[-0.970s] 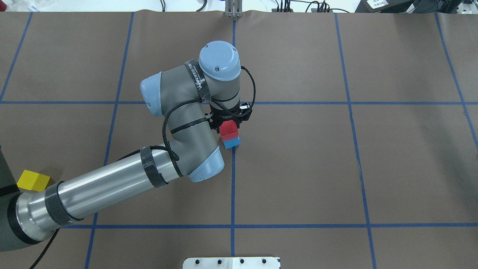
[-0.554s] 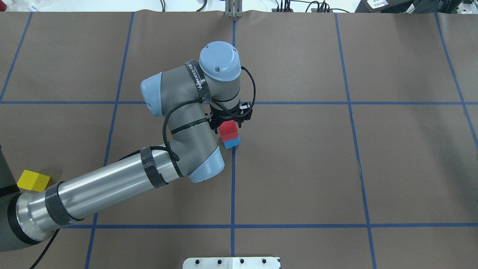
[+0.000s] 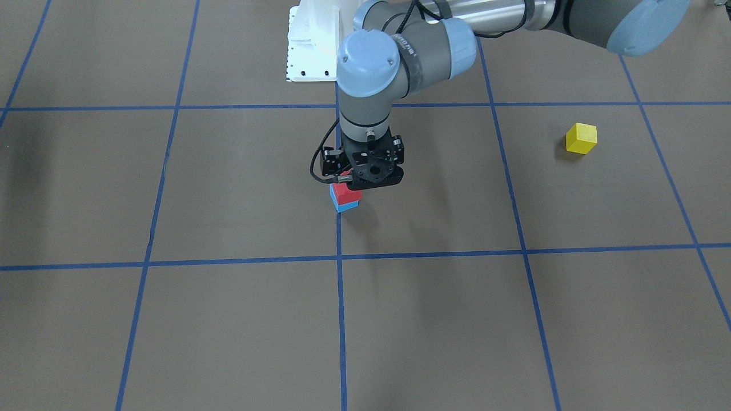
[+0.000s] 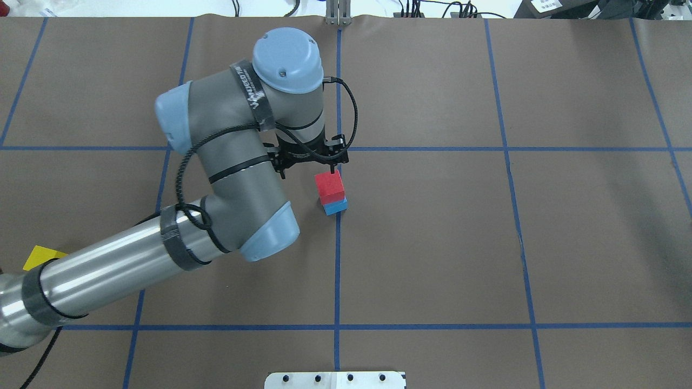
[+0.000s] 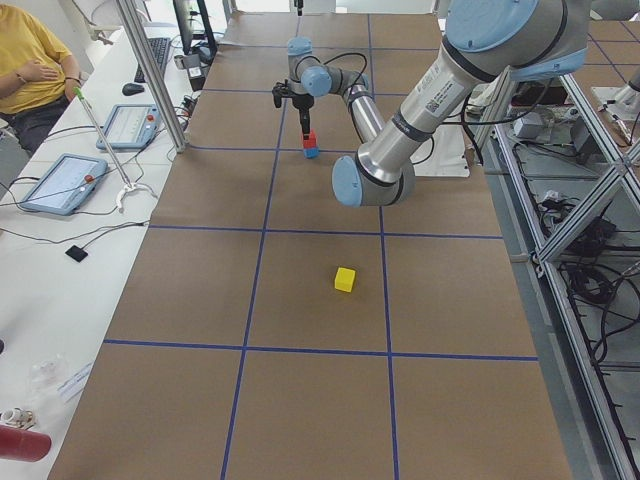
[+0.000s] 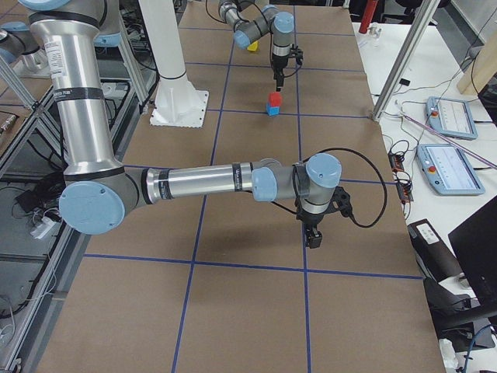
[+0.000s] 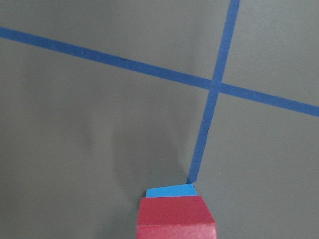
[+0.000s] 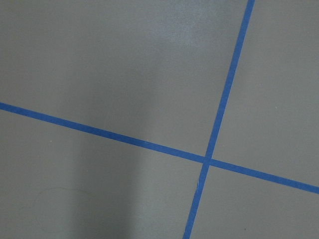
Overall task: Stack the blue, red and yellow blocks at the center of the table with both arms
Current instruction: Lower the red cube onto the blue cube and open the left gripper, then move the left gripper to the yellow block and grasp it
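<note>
The red block sat on the blue block, so the yellow block, well apart from that stack on the robot's left, seemed next. The left gripper hung just above the stack, fingers spread, holding nothing. The next move likely called for a reach to the yellow, then a square placement on the red. The right gripper, far from the stack, showed only from the side; its fingers' state could not be told.

Brown paper-covered table with blue tape grid, white side bench with tablets alongside.
</note>
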`<action>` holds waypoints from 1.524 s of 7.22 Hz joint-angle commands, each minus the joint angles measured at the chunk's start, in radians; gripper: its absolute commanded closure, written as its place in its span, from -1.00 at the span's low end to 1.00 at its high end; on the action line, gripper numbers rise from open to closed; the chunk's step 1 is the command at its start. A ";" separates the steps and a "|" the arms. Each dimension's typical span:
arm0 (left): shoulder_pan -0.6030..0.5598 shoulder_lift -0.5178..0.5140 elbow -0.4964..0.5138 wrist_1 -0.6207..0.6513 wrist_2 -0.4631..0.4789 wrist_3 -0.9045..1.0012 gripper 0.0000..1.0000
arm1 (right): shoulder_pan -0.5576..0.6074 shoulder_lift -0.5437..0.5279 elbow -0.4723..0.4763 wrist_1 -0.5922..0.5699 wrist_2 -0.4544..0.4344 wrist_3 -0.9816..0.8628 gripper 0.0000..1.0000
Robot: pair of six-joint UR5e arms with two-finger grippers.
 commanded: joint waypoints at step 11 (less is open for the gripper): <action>-0.287 1.122 -0.319 -0.736 -0.187 0.465 -1.00 | 0.011 -0.042 0.015 0.003 0.002 0.003 -1.00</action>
